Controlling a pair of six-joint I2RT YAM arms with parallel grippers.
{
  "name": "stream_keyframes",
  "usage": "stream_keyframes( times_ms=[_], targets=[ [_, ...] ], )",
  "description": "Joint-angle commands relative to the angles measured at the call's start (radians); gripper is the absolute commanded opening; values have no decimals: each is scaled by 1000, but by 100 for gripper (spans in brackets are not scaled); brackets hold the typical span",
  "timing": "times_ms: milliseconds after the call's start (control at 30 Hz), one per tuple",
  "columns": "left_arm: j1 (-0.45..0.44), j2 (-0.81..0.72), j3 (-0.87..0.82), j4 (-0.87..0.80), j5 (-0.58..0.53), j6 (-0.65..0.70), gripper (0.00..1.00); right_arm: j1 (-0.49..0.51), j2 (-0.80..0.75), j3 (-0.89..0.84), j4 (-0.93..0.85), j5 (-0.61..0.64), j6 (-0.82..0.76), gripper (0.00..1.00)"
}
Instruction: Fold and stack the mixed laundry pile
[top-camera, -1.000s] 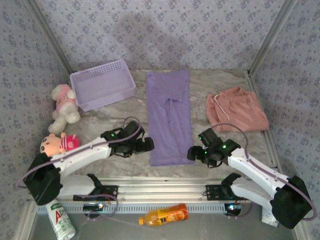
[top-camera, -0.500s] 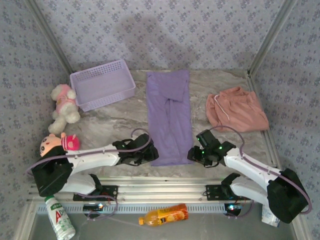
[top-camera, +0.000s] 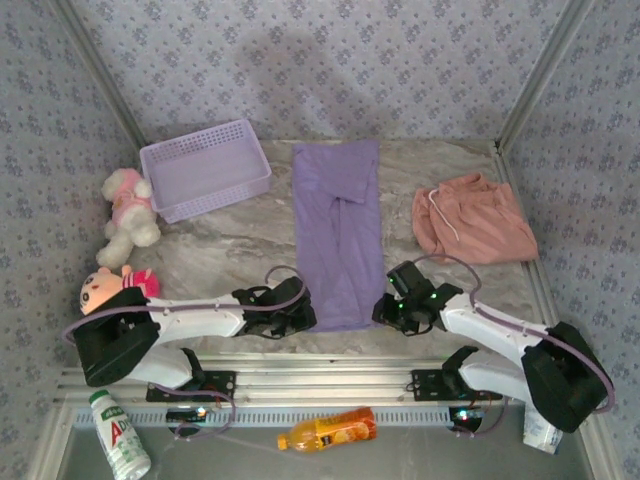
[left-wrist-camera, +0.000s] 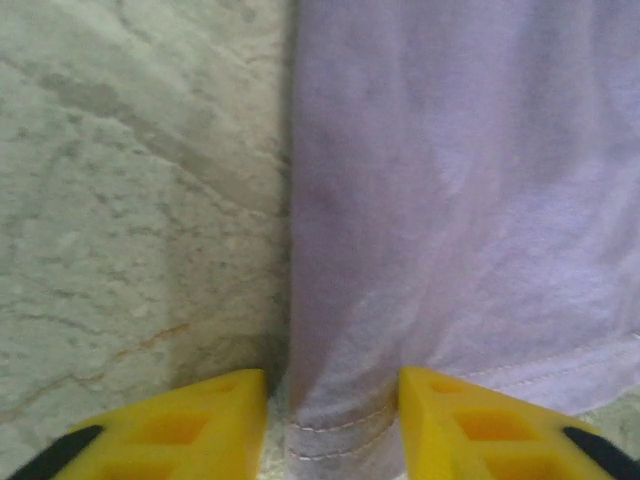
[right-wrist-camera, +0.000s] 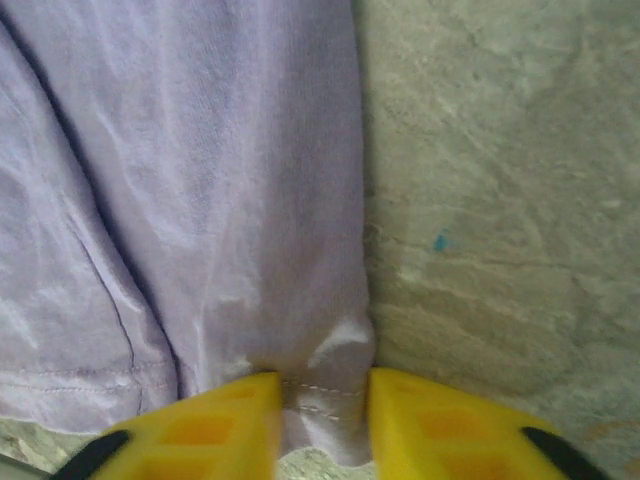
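The lavender-purple T-shirt lies folded into a long strip down the middle of the marble table. My left gripper sits at its near left hem corner. In the left wrist view the stitched hem lies between the yellow fingers, with a thin gap on the left side. My right gripper is at the near right corner. Its fingers press a puckered bit of hem. The salmon-pink garment with a white drawstring lies crumpled at the right.
A lavender mesh basket stands at the back left. Two plush toys lie along the left edge. An orange bottle and a white bottle lie below the table's front rail.
Both grippers have come down and inward onto the T-shirt's near hem corners, and their jaws have narrowed around the cloth. The garments have not shifted.
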Motion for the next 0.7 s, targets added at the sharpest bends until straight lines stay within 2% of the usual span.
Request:
stream_keyframes(
  times_ms=[0, 133, 167, 200, 433, 667],
  targets=[
    [-8, 38, 14, 48, 17, -2, 29, 8, 19, -2, 13, -4, 7, 22],
    [-10, 36, 30, 39, 19, 4, 10, 9, 0, 15, -13, 0, 2, 7],
    [-10, 31, 32, 32, 18, 3, 2, 9, -8, 20, -27, 2, 0, 0],
    [-10, 24, 36, 21, 14, 2, 0, 10, -17, 26, -46, 5, 0, 0],
    [4, -24, 98, -91, -4, 16, 0, 7, -95, 76, -155, 3, -1, 0],
    [115, -104, 160, -158, -31, 62, 0, -80, -107, 184, -185, -27, -13, 0]
  ],
)
